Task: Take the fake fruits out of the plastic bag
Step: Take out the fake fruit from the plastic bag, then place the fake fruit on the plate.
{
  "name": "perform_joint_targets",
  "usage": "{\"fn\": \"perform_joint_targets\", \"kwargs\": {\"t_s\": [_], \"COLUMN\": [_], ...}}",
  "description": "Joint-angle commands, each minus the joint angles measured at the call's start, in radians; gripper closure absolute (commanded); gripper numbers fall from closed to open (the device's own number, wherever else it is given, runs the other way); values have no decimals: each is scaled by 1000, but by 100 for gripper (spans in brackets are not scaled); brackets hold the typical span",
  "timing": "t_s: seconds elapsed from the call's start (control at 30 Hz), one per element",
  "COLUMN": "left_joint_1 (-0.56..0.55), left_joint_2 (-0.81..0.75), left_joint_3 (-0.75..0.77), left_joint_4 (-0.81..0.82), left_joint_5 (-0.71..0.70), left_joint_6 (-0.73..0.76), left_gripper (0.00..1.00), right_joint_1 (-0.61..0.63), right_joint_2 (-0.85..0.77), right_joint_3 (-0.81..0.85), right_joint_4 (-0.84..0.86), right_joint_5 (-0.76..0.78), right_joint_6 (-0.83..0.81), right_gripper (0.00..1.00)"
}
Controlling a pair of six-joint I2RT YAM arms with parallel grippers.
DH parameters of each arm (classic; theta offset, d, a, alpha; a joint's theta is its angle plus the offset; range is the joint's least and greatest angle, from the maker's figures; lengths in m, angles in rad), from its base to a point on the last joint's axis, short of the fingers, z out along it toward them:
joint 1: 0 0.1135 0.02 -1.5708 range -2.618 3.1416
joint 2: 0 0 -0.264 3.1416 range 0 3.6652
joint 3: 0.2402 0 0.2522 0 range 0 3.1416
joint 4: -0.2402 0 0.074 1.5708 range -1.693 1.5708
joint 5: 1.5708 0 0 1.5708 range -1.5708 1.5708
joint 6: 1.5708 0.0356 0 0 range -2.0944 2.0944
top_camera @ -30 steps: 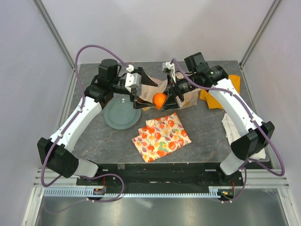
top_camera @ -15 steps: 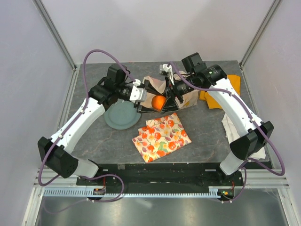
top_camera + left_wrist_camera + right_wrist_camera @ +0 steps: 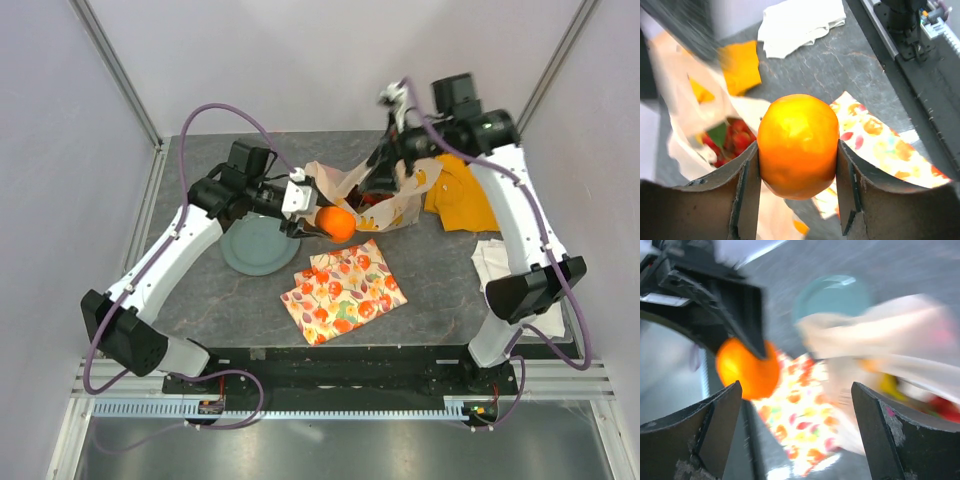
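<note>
My left gripper (image 3: 325, 222) is shut on the orange (image 3: 338, 223) and holds it just outside the mouth of the plastic bag (image 3: 395, 205), above the table. In the left wrist view the orange (image 3: 797, 125) sits between both pads (image 3: 751, 180). The bag (image 3: 687, 107) lies behind it, with red fruits (image 3: 735, 140) inside. My right gripper (image 3: 388, 168) is open and empty, raised over the far side of the bag. Its wrist view is blurred and shows the bag (image 3: 880, 335), the orange (image 3: 747, 370) and something yellow (image 3: 888, 383) in the bag.
A grey-green plate (image 3: 255, 245) lies left of the bag. A flat fruit-patterned cloth (image 3: 345, 290) lies in front of it. An orange cloth (image 3: 465, 195) and a white cloth (image 3: 495, 262) lie at the right.
My left gripper has closed on the orange. My right gripper has risen and moved back to the far right, and the bag has stayed as it was.
</note>
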Motion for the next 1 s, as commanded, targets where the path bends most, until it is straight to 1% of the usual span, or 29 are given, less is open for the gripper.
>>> {"fn": "perform_joint_targets", "kwargs": {"t_s": [0.0,0.03,0.07,0.13,0.17,0.23,0.27,0.3,0.37,0.43,0.47,0.53,0.63,0.7,0.73,0.77,0.8,0.83,0.87,0.97], "left_joint_1": [131,178,284,392,489,569,622,641,672,681,689,701,729,747,747,746,746,749,747,755], "left_joint_2": [-79,-86,-85,-69,-54,13,33,74,105,148,167,220,289,325,339,360,363,366,371,397], "left_joint_3": [0,-9,-20,-49,-51,-51,-55,-72,-92,-124,-132,-157,-187,-192,-192,-191,-190,-189,-190,-177], "left_joint_4": [104,246,314,456,466,465,466,471,504,535,537,537,480,424,364,347,336,318,311,261], "left_joint_5": [3,6,43,60,63,75,86,88,75,60,25,8,-12,-43,-53,-69,-86,-107,-157,-216], "left_joint_6": [-465,-601,-859,-1104,-1282,-1404,-1502,-1541,-1631,-1671,-1682,-1673,-1604,-1521,-1491,-1436,-1417,-1397,-1363,-1310], "left_gripper": [98,98,98,98,98,98,98,98,98,98,98,98,98,98,98,98,98,98,96,92], "right_joint_1": [-187,-204,-229,-243,-244,-244,-246,-243,-244,-244,-244,-244,-243,-244,-244,-244,-244,-244,-244,-244], "right_joint_2": [43,46,49,43,34,20,6,0,-1,3,5,12,20,16,6,3,-1,-11,-15,-27], "right_joint_3": [172,173,168,130,113,56,35,4,-13,-13,-15,-10,1,-10,-16,-25,-41,-48,-56,-82], "right_joint_4": [23,30,33,61,70,116,136,151,180,181,182,184,187,190,196,199,202,205,205,205], "right_joint_5": [-53,-48,-42,-36,-35,-33,-36,-39,-38,-38,-38,-38,-41,-36,-33,-30,-28,-25,-24,-21], "right_joint_6": [100,100,102,109,109,128,140,154,177,182,185,192,211,211,211,211,209,209,208,203], "right_gripper": [2,2,2,2,2,2,2,2,2,2,2,2,2,2,2,2,2,2,2,2]}}
